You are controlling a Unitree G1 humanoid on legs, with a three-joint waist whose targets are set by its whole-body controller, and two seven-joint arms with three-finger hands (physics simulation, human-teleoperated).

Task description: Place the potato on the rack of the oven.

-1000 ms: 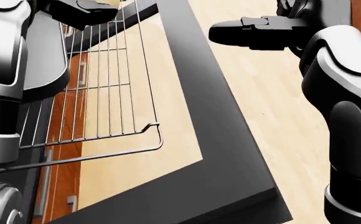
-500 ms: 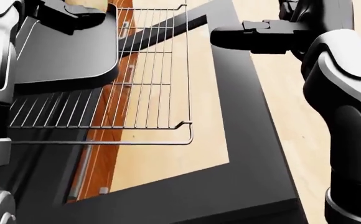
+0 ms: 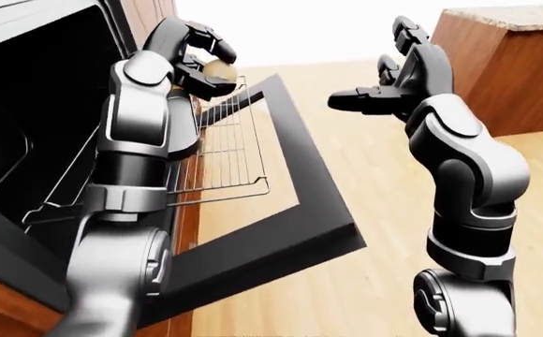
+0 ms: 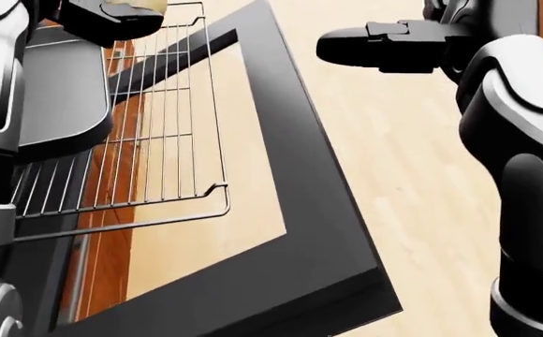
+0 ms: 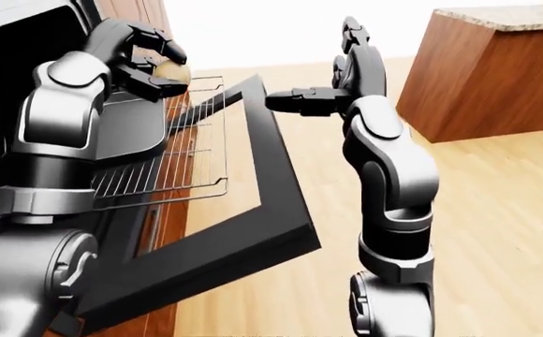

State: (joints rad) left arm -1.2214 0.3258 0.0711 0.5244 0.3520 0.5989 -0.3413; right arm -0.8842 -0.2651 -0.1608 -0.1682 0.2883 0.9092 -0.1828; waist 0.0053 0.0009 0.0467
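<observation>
My left hand (image 3: 201,63) is shut on a tan potato (image 3: 218,69) and holds it above the upper end of the wire oven rack (image 3: 227,151). The rack is pulled out over the open oven door (image 3: 300,203). The potato also shows at the head view's top left (image 4: 138,7), inside the dark fingers. My right hand (image 3: 384,84) is open and empty, raised above the door's right side, apart from everything. The dark oven cavity (image 3: 37,105) lies at the left of the left-eye view.
A dark tray (image 4: 65,105) lies on the rack's left part, under my left arm. A wooden cabinet with a stone top (image 3: 515,63) stands at the upper right. Light wood floor (image 3: 384,210) spreads below and right of the door. Brown cabinet fronts (image 3: 149,14) flank the oven.
The whole head view has shifted, so the camera moved: the rack and door slid left again. My left hand still holds the potato over the rack; my right hand stays raised.
</observation>
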